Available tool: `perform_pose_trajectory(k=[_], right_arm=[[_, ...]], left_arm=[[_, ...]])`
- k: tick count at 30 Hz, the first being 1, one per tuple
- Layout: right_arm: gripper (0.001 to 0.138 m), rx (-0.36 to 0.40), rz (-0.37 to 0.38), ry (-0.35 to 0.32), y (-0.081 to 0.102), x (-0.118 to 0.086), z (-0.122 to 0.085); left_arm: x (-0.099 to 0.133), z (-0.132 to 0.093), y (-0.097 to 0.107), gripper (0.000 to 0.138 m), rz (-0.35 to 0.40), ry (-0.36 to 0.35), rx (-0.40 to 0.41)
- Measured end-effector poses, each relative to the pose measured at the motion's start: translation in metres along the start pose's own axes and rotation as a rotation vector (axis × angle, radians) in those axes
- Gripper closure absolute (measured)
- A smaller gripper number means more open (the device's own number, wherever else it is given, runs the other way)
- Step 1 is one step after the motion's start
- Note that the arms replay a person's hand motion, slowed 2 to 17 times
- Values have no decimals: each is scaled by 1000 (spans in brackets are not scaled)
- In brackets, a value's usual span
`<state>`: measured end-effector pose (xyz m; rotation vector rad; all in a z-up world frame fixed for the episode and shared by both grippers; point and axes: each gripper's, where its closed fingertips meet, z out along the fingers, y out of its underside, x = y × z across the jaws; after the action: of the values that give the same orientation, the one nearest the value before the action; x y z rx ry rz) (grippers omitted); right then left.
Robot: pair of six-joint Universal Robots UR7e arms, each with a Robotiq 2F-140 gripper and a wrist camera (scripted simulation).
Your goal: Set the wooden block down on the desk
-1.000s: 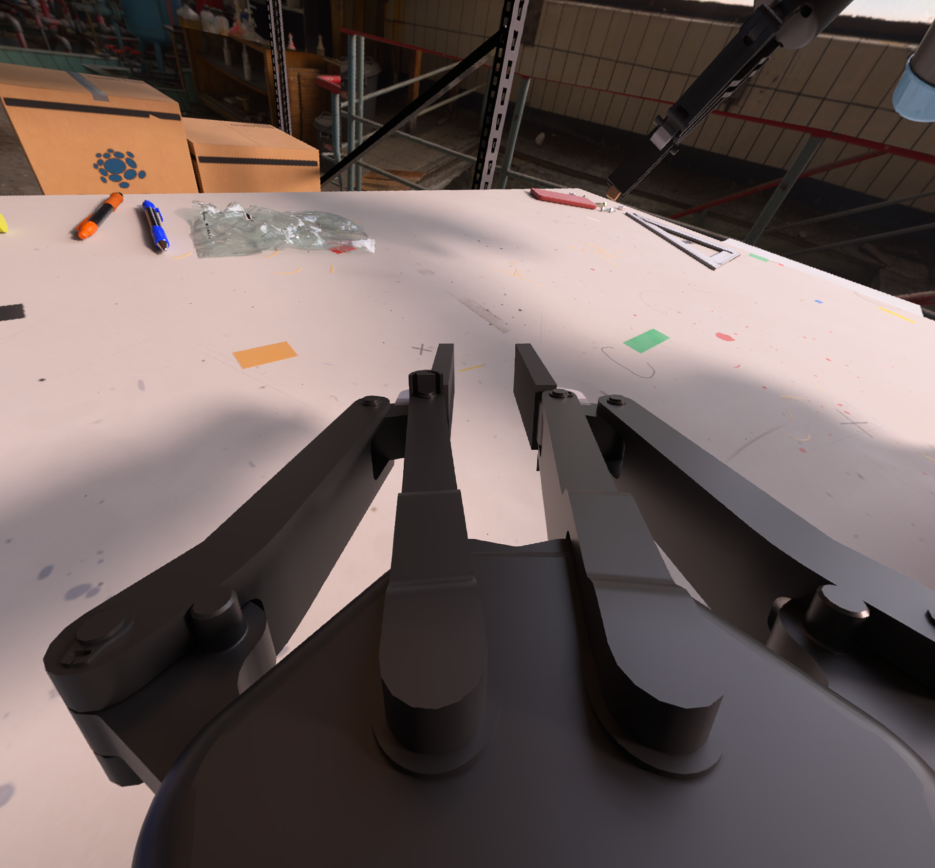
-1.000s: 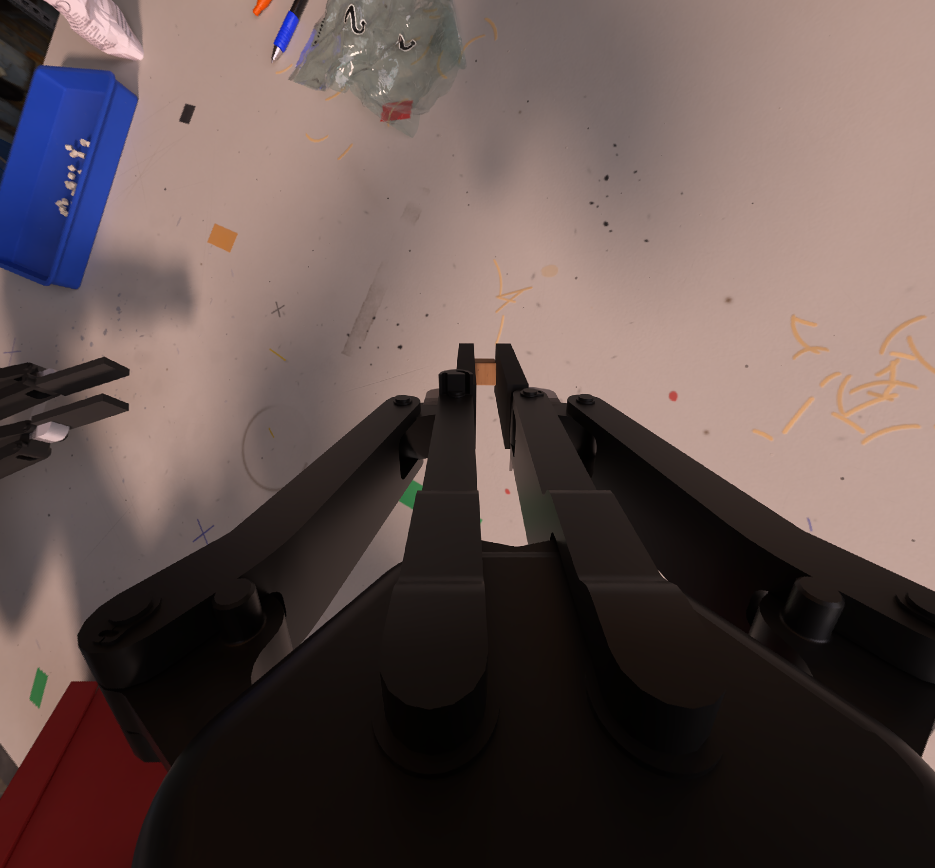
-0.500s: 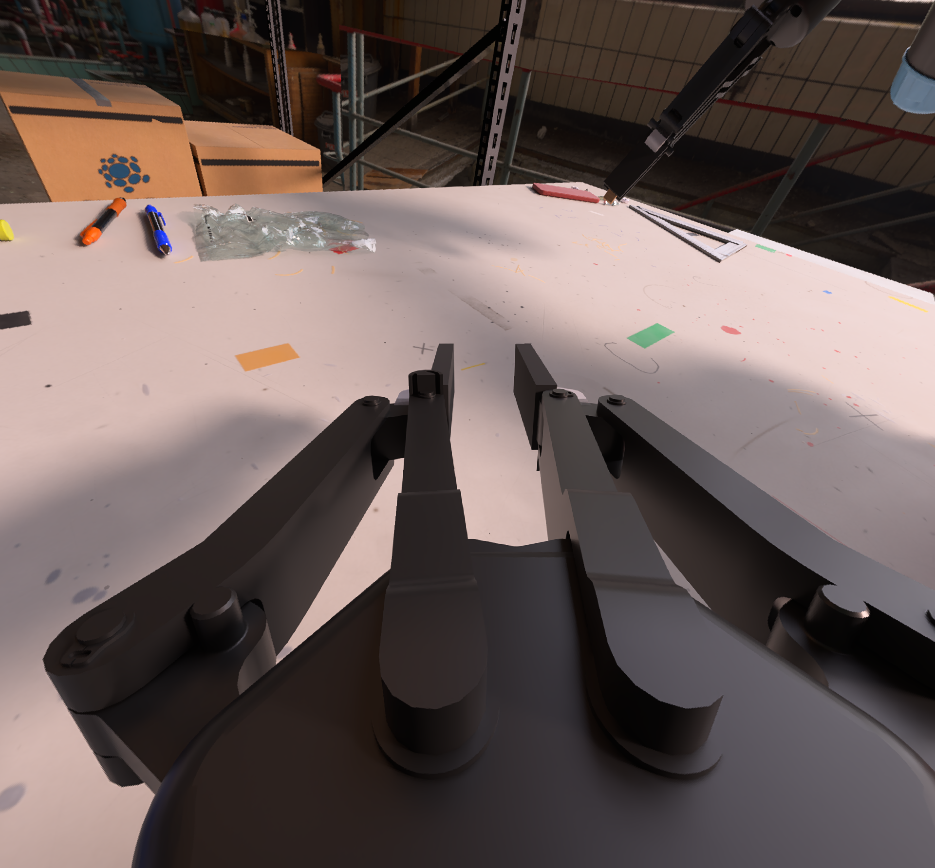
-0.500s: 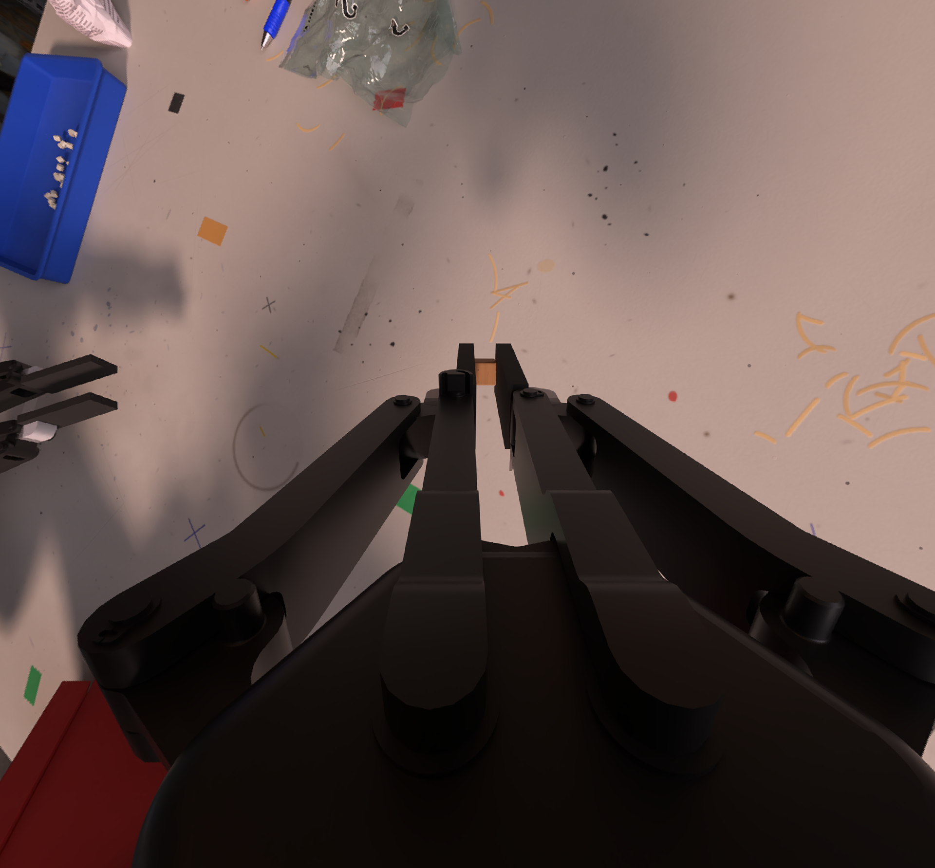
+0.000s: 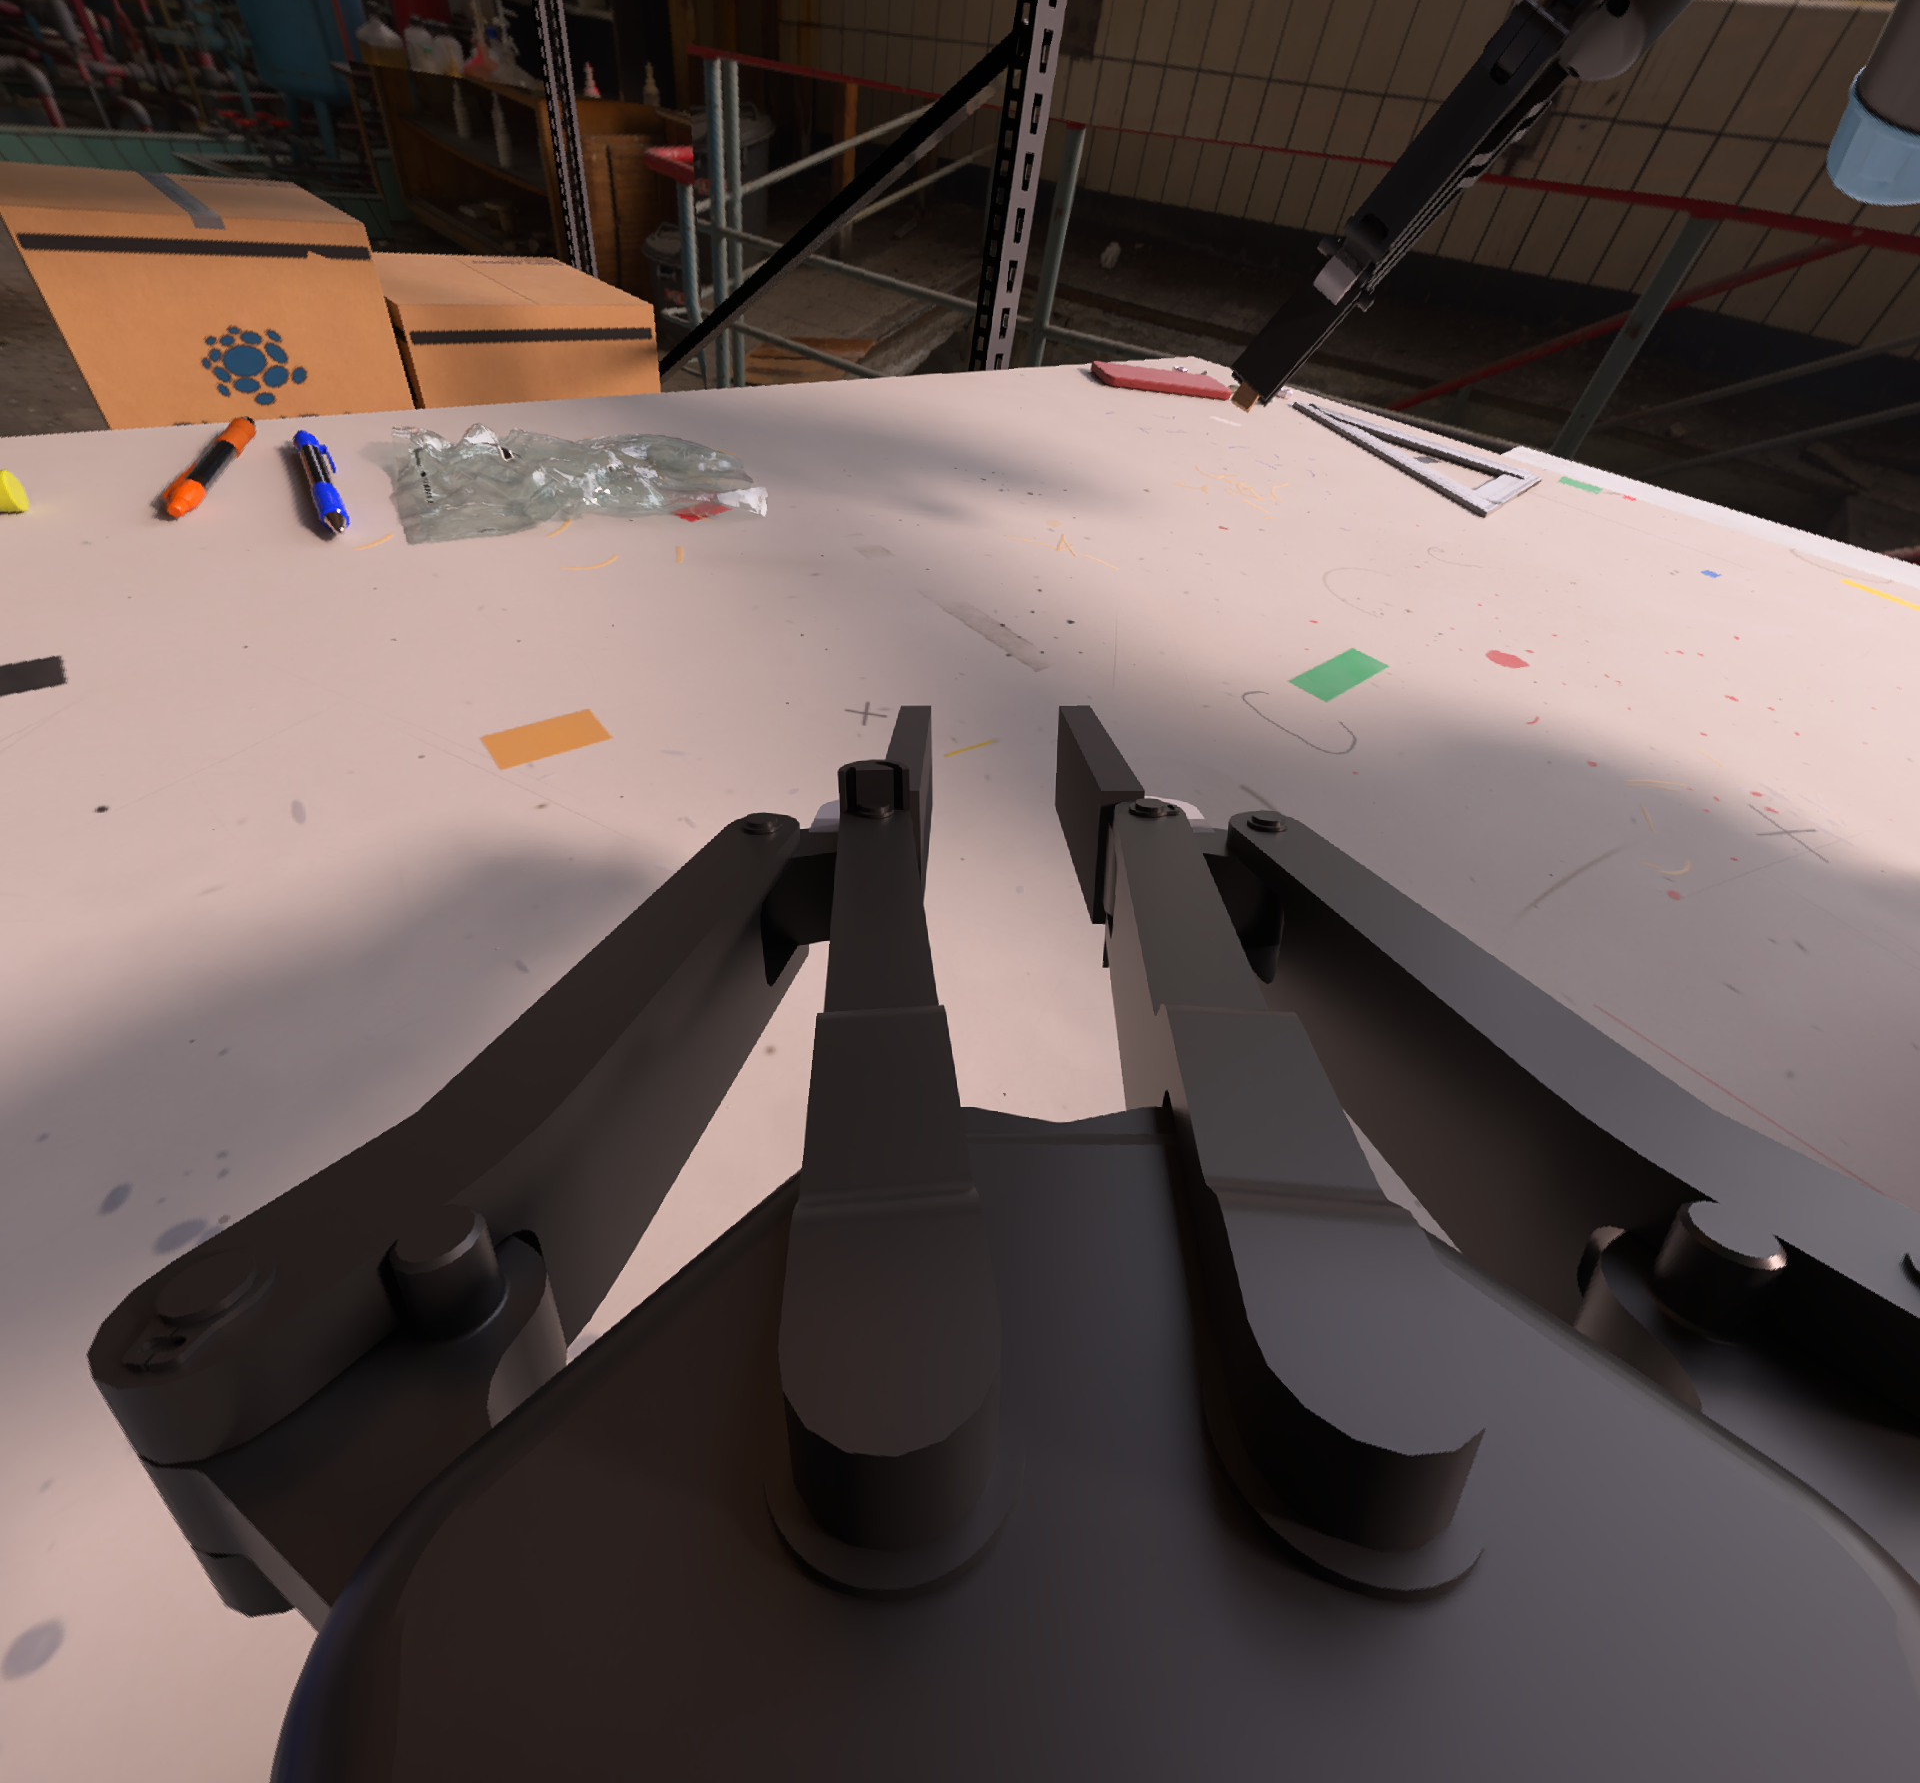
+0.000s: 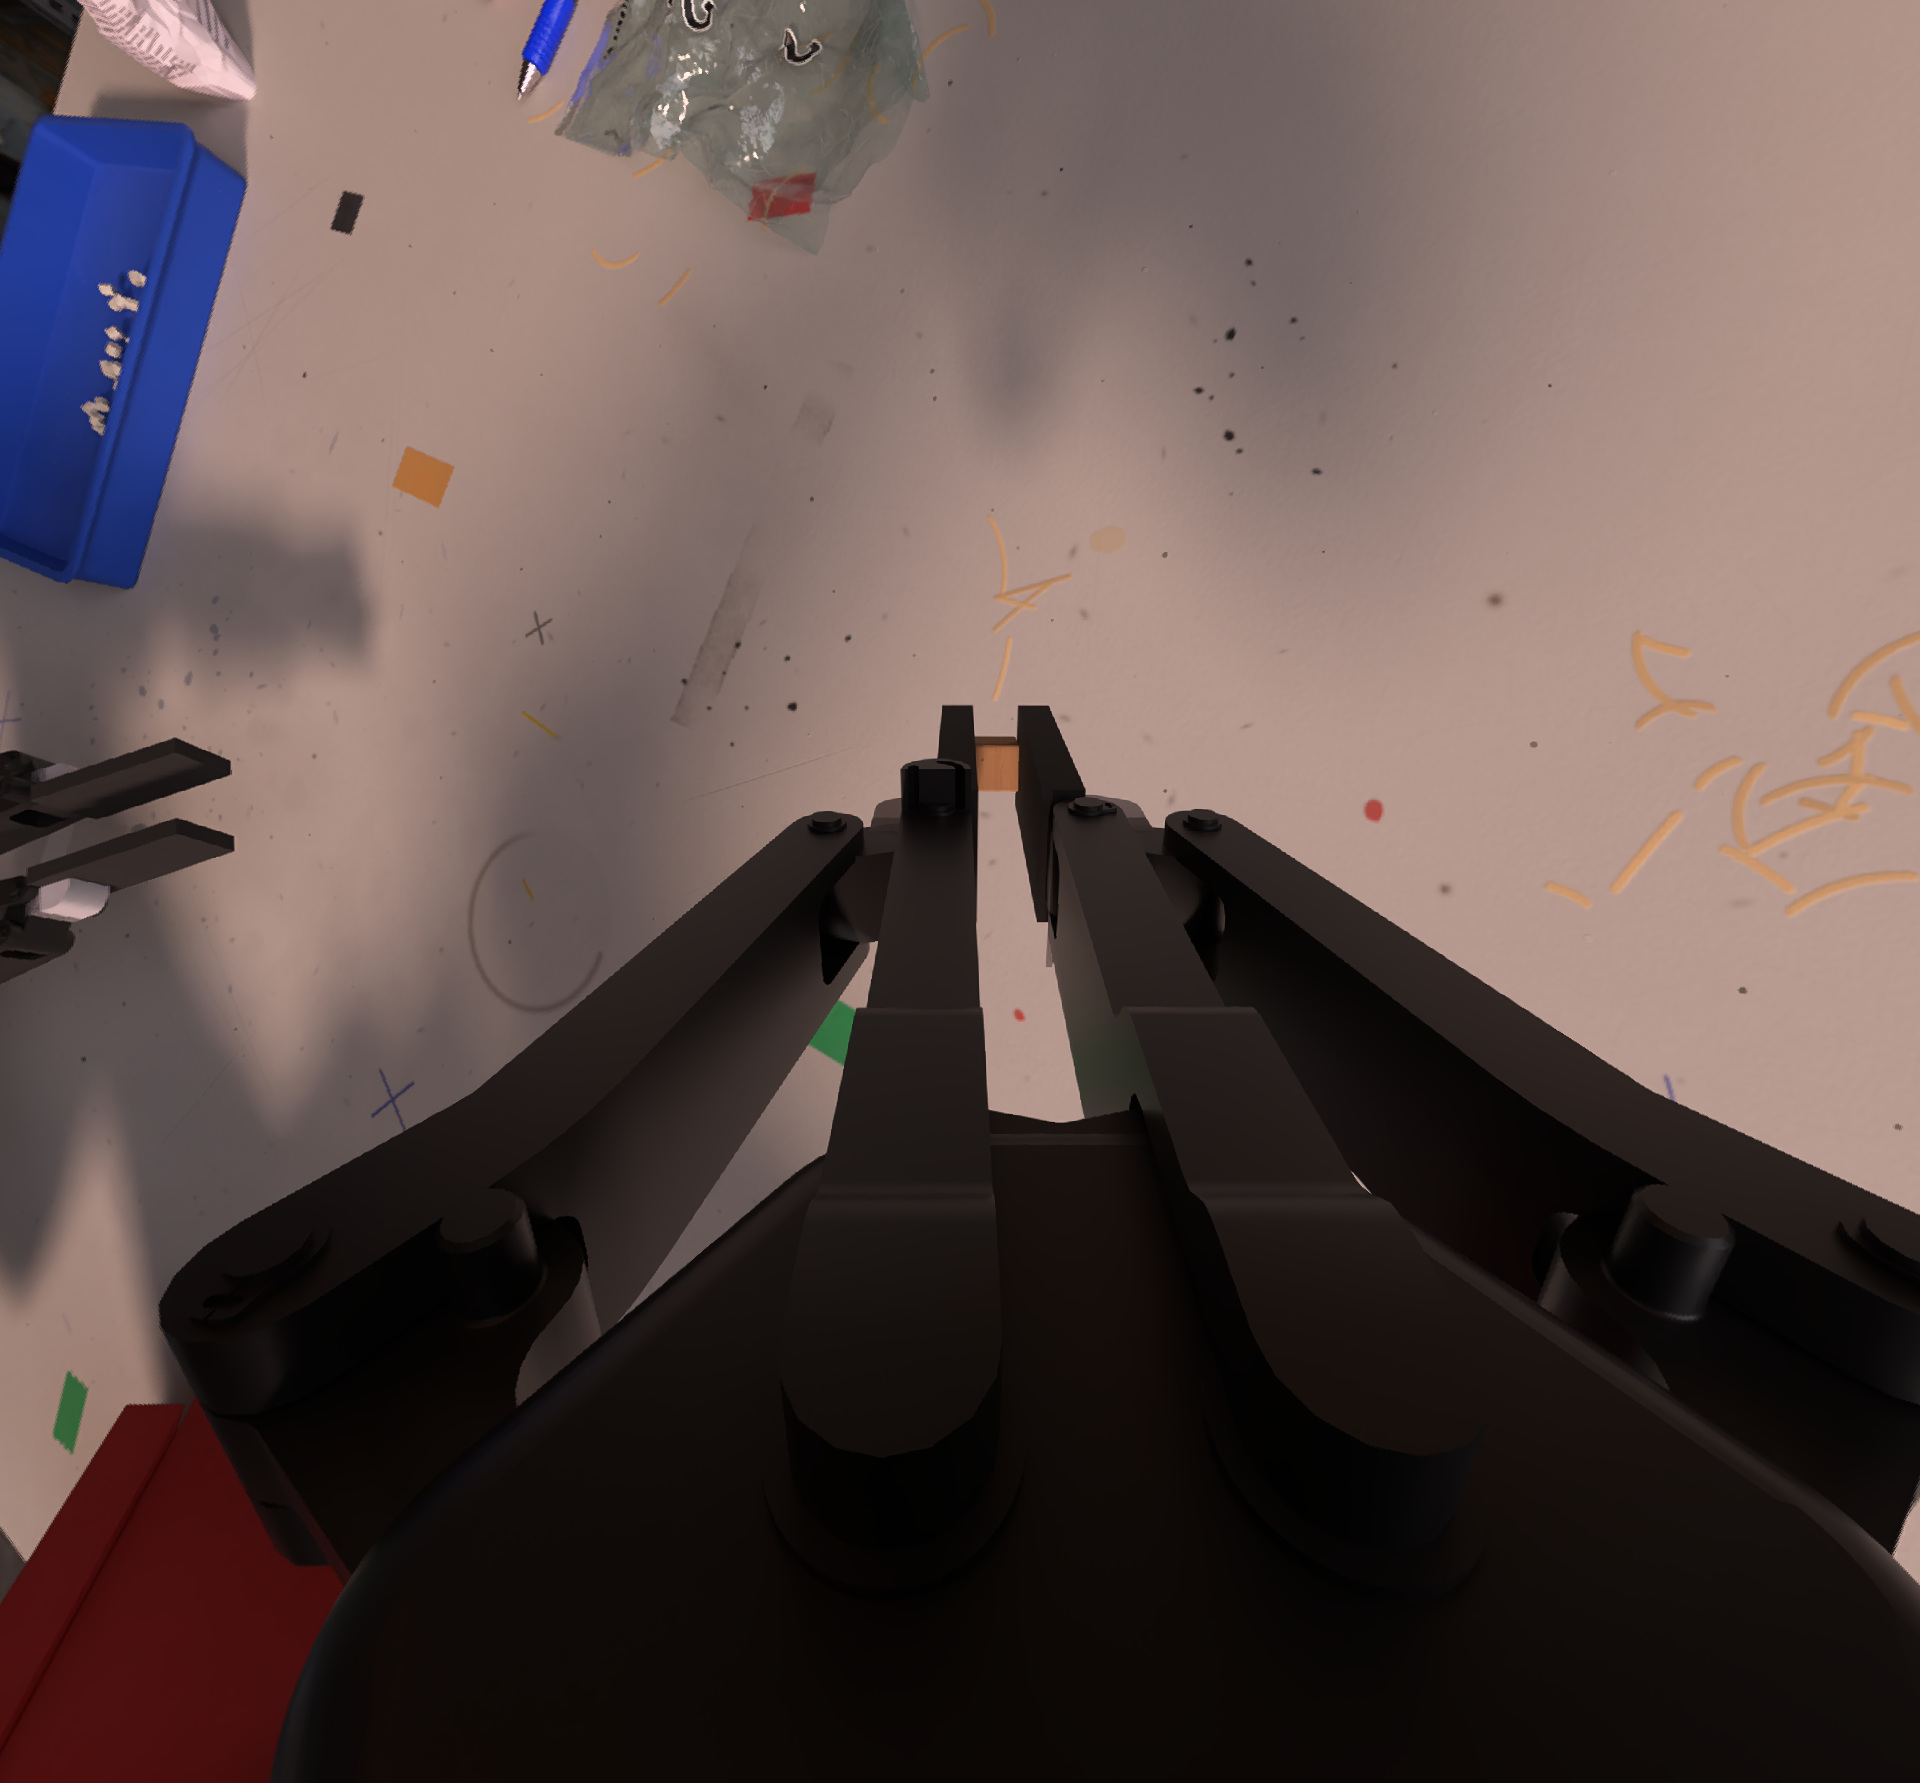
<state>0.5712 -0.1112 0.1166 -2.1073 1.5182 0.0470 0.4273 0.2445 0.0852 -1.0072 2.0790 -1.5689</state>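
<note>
Left wrist view: left gripper [image 5: 992, 746] spread, empty, low over desk [image 5: 727, 653]. Far right, right gripper [image 5: 1252, 391] pinched wooden block [image 5: 1244, 400], tip close above desk, contact unclear. Two pens [image 5: 317, 481], one plastic bag [image 5: 561, 481].

Right wrist view: right gripper [image 6: 997, 746] pressed on one wooden block [image 6: 997, 763], held crosswise between fingers, desk [image 6: 1351, 383] straight ahead. Block's long axis unclear. One blue bin [image 6: 99, 351], one red box [image 6: 125, 1608].
</note>
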Motion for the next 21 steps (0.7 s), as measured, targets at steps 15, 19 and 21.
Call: perform_pose_trajectory(k=[15, 19, 21], right_arm=[[128, 2, 15, -11, 0, 3, 0], [128, 3, 16, -12, 0, 4, 0], [128, 3, 16, -12, 0, 4, 0]], left_arm=[[2, 1, 0, 106, 20, -3, -6], [3, 1, 0, 106, 21, -2, -6], [3, 1, 1, 106, 21, -2, -7]])
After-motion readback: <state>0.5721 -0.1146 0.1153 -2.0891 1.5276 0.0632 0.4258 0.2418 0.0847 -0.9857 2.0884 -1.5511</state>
